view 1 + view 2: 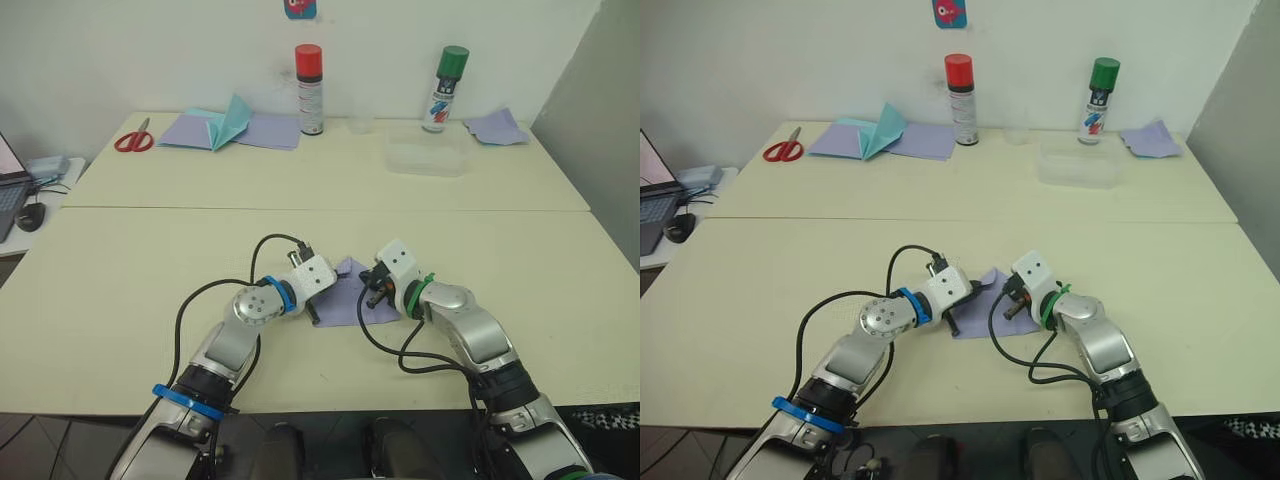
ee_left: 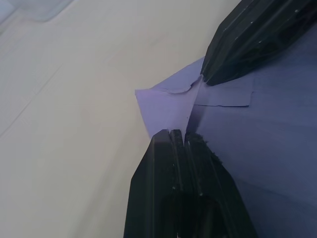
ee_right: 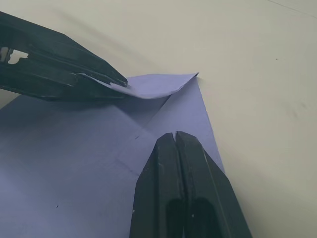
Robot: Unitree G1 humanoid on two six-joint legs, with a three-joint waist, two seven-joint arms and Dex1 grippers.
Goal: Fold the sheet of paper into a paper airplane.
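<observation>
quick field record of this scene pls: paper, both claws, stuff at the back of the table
paper: pale lavender sheet of paper, flat on the cream table, one corner flap folded over
left claw: shut, tip on the flap
right claw: shut, pressing the sheet
back: red-capped spray can, green-capped spray can, red-handled scissors, teal-green folded paper

Laptop (image 1: 8, 185) cut off at frame edge; both claws cover part of the sheet of paper (image 1: 345, 300).

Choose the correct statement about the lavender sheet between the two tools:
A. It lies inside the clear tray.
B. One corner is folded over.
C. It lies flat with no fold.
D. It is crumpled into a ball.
B: on the sheet of paper, a corner flap lies turned over, under the left tool.
</observation>
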